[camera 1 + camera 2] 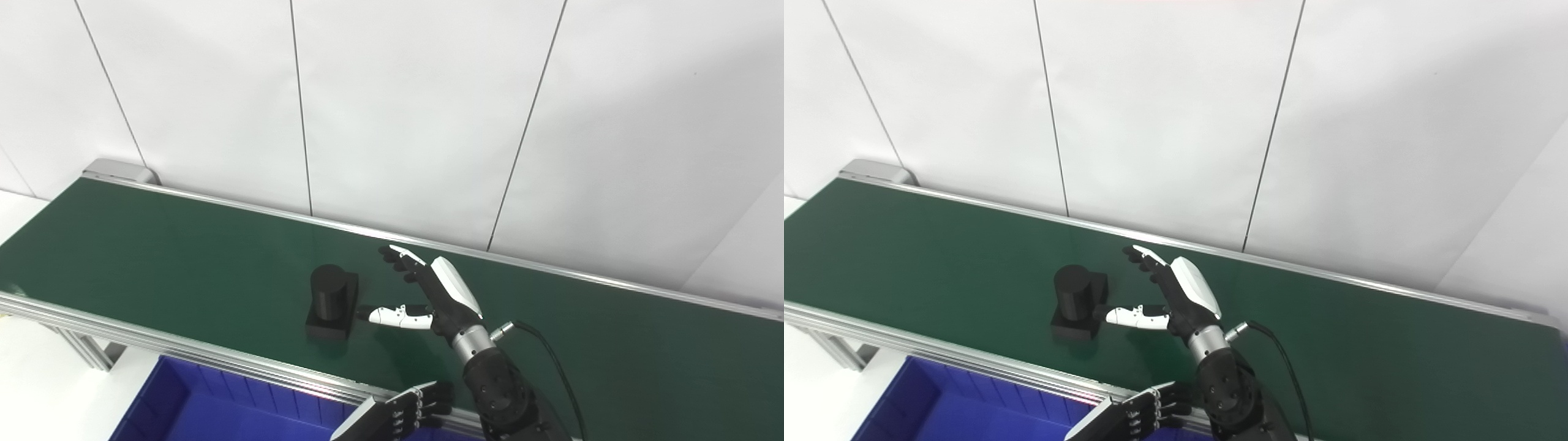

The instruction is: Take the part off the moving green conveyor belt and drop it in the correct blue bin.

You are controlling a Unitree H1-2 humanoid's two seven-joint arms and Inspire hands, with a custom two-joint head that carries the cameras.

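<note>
Right hand (438, 294) spread wide, empty, thumb near black part (331, 302) on belt (153, 257). Left hand (404, 413) low, fingers loosely apart. Grab and bin (202, 410) drop both pending.

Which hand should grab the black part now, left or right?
Right. The right hand is open over the belt, its thumb almost at the black part. The left hand hangs low at the belt's near rail.

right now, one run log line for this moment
right hand open beside black part | part on green belt | left hand low by blue bin
</note>
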